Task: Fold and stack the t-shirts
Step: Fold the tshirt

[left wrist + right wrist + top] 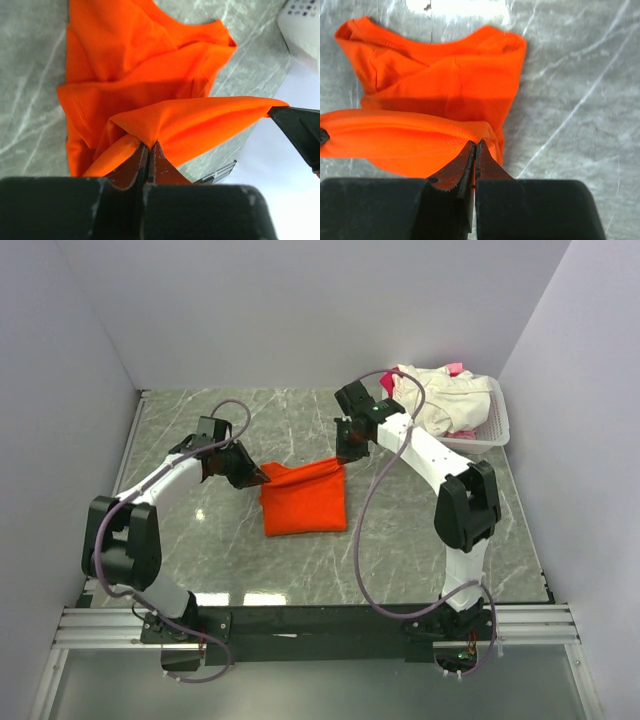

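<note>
Wrist views show what the overhead one cannot: the left tool (149, 150) is clenched on a raised fold of the orange t-shirt (304, 500), and the right tool (475, 150) is pinched tight on the other end of that lifted edge. Only from above does the white basket (492, 426), far right, show its cream-white and pink t-shirts (440, 400). The orange one lies mid-way across the tabletop (200, 420), grey veined marble, between pale walls (300, 310).
</note>
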You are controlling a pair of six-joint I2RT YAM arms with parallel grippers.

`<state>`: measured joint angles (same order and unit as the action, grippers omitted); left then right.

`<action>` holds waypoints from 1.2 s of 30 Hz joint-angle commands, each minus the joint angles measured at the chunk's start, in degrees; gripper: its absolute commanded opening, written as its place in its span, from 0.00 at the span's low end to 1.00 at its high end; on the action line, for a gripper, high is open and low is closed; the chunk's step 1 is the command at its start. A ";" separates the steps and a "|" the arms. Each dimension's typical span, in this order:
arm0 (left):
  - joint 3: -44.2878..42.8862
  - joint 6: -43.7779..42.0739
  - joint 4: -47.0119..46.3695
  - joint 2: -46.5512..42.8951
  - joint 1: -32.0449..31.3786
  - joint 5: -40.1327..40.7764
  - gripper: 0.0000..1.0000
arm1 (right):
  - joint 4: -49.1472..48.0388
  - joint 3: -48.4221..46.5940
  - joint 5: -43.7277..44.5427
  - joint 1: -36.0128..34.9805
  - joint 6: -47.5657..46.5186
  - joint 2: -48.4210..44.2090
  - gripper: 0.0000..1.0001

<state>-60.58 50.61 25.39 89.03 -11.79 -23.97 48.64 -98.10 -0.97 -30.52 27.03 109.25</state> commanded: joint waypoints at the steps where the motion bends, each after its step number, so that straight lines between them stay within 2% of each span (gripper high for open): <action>1: -2.35 -2.01 -1.13 2.36 1.68 0.24 0.00 | 0.66 -5.24 2.64 2.04 -2.86 2.54 0.00; 16: -7.09 -2.89 -2.80 12.21 4.76 -1.08 0.01 | 2.95 -15.88 1.41 3.80 -4.26 13.88 0.00; 17: -7.88 -2.97 -2.71 12.74 4.93 -0.73 0.04 | 2.95 -16.59 1.15 3.98 -4.35 14.40 0.00; 18: -8.24 -2.89 -2.80 13.09 5.46 -0.56 0.16 | 3.12 -17.38 1.24 4.07 -4.44 15.63 0.00; 19: -8.68 -2.89 -3.06 13.79 5.64 -0.29 0.23 | 3.65 -19.38 1.15 4.24 -4.53 16.34 0.06; 20: -9.90 -2.97 -3.06 14.06 6.16 0.40 0.39 | 3.91 -21.75 -0.07 4.24 -4.79 17.65 0.14; 21: -10.61 -3.06 -2.98 14.50 6.43 0.85 0.46 | 4.18 -23.00 -0.69 4.33 -5.14 18.36 0.22; 22: -12.01 -3.41 -3.24 14.59 6.69 1.11 0.52 | 4.44 -24.40 -1.13 4.42 -5.32 18.89 0.37; 23: -12.63 -3.59 -3.41 14.50 7.04 1.38 0.60 | 4.70 -25.81 -1.48 4.33 -5.49 19.41 0.41; 25: -14.21 -4.37 -3.85 13.71 7.13 2.43 0.65 | 4.88 -28.80 -2.45 4.33 -5.76 19.95 0.48; 29: -13.17 -6.40 -5.69 12.22 7.13 1.91 0.70 | 3.13 -27.50 -3.33 4.42 -5.93 16.54 0.49; 36: -2.19 -9.47 -9.56 7.22 6.87 -0.47 0.71 | -2.32 -12.32 -5.18 2.76 -6.02 6.34 0.48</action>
<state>-66.04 44.05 18.11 100.33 -4.47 -23.09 49.76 -114.98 -4.75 -26.37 21.93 123.15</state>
